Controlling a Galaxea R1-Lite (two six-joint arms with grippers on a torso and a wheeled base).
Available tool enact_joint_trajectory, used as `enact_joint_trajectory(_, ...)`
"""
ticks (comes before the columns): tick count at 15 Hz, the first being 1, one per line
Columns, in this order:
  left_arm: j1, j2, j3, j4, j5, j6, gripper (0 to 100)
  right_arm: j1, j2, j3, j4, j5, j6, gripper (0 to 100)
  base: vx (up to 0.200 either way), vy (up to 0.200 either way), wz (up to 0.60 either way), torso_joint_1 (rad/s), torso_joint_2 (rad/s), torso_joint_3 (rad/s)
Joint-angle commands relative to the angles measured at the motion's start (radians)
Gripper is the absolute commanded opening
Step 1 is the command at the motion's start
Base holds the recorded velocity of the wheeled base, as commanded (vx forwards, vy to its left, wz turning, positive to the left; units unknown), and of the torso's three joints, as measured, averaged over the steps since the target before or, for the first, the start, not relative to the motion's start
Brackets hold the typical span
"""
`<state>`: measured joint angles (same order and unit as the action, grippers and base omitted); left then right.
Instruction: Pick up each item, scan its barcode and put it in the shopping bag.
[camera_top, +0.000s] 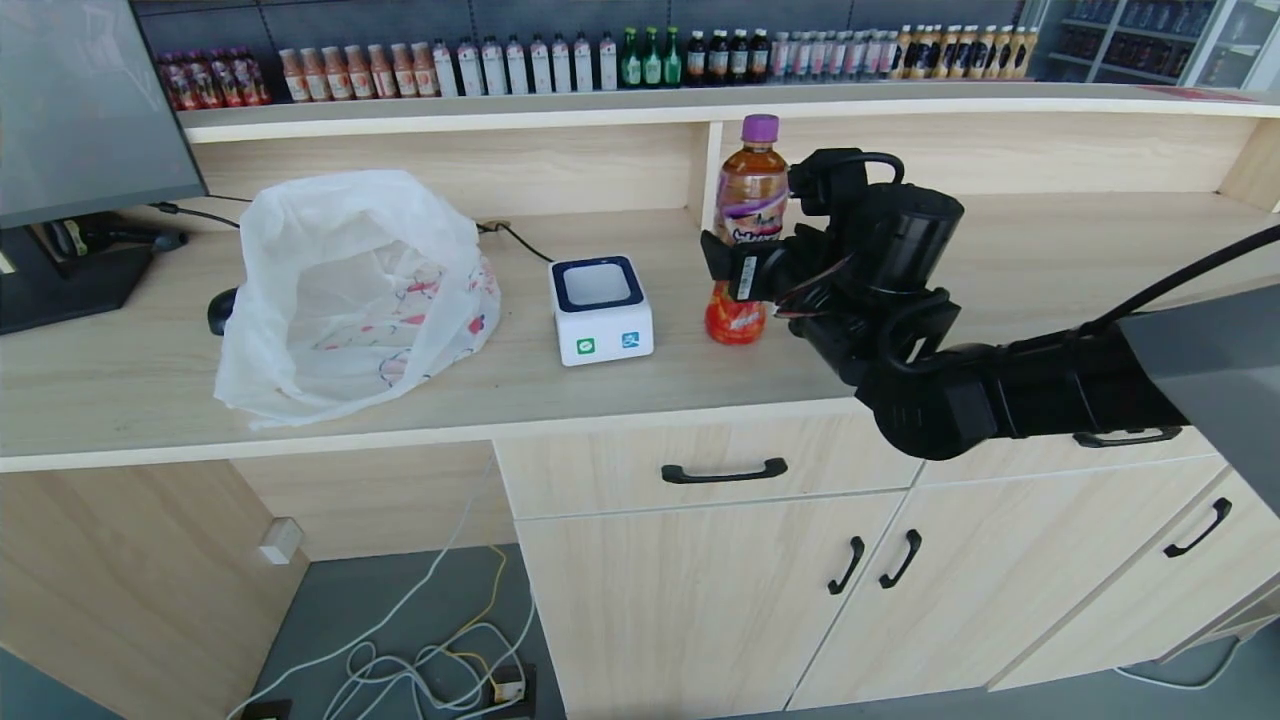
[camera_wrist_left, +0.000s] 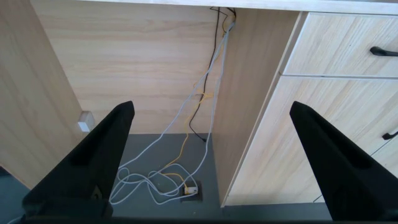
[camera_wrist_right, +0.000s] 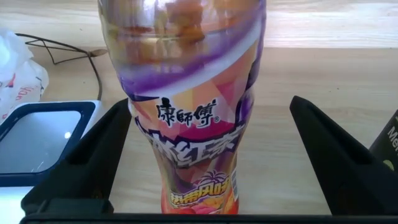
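We are looking at a shop checkout table (camera_top: 120, 390). A drink bottle (camera_top: 748, 210) with a purple cap is standing upright on it, right of centre, just right of the white scanner (camera_top: 601, 310). The right claw (camera_wrist_right: 210, 124) is sitting at the bottle's middle, coming in from the right. Its two fingers (camera_wrist_right: 93, 168) are spread wide with the bottle between them. In the right wrist view a gap is showing on each side of the label, so we are reading this claw as released and not yet gripping. The head view is hiding the far finger, so we cannot fully rule out a light touch. We are judging that this level, side-on placement suits a tall round bottle, since closing at mid-height should keep it upright for the lift.

The scanner's window is facing up, so the bottle will probably need tilting to bring its barcode over the glass.

The white shopping bag (camera_top: 350, 290) is sitting left of the scanner, its mouth gaping toward the near side to receive items.

The left claw (camera_wrist_left: 212, 109) is hanging below the table's edge, spread and holding nothing. Cupboard fronts (camera_wrist_left: 336, 56) and loose cables (camera_wrist_left: 155, 180) are lying beyond it, and it is well out of the right arm's way.
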<state>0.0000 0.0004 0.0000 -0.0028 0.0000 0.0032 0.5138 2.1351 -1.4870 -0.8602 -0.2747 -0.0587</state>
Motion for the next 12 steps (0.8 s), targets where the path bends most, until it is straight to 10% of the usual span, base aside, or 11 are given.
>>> enact_joint_trajectory(1,0.0,0.0,0.0,0.0,0.0,0.0,100,0.0,0.031,-0.035,0.001,0.0,-0.003,100,0.0,0.0,0.0,0.0,0.0,0.0)
enact_joint_trajectory(12,0.0,0.0,0.0,0.0,0.0,0.0,100,-0.02,0.101,-0.168,0.006,0.009,-0.053,100,0.0,0.0,0.0,0.0,0.0,0.0)
